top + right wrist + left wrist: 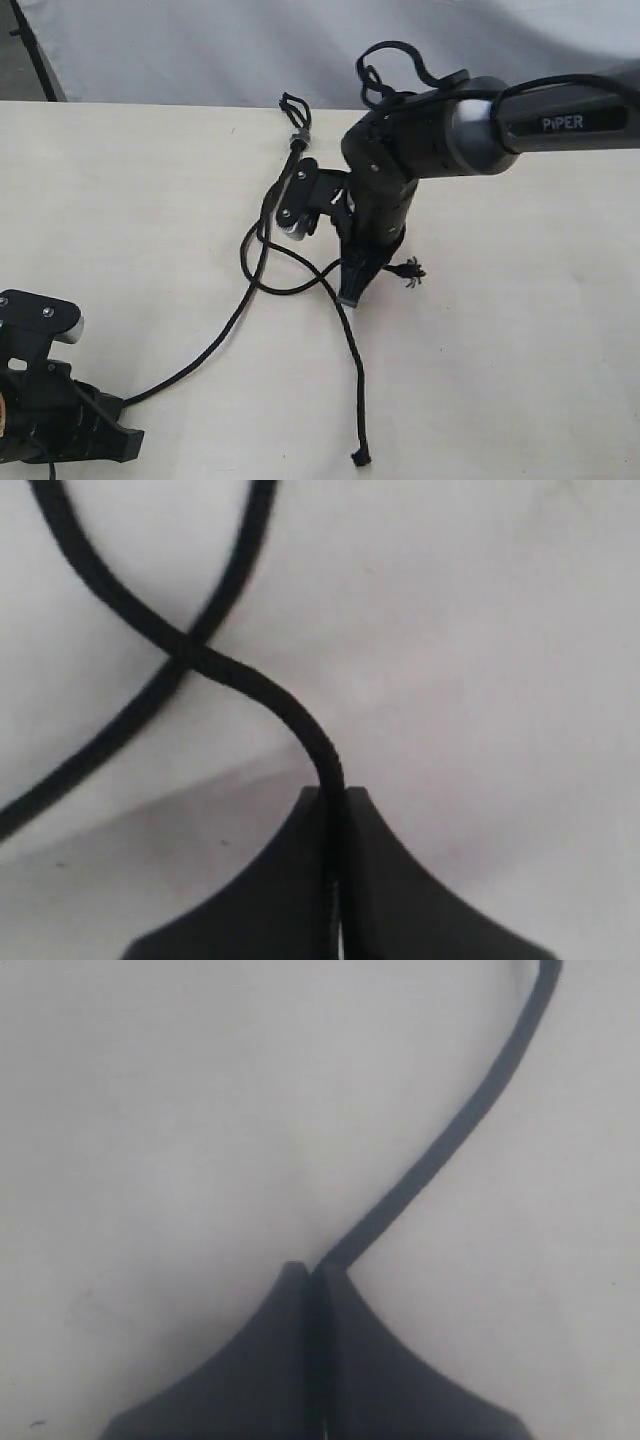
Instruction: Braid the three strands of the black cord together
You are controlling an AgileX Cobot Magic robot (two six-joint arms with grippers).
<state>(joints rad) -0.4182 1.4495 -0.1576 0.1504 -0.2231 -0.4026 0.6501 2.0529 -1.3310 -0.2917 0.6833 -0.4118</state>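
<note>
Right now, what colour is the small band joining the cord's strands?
The band is grey; the exterior view shows it best.

exterior: up high, looking down on the table (130, 200)
wrists: super close to the table
shared: bits of black cord (353, 350)

Bright, even light over the exterior view, and the pale bench (120, 200) reads almost washed out. Shadows are faint and soft-edged, just a light smudge beneath the right arm (560, 120), whose glossy housing catches a white sheen. That view is fairly sharp. In the left wrist view everything goes soft and cool grey. The left end effector (310, 1280) is a dark blur, and the left strand (450, 1130) has fuzzy edges. The right wrist view is just as close and hazy. The right end effector (335, 805) is out of focus, the right strand (300, 720) is smeared, and a dim shadow band slants across the bench.
</note>
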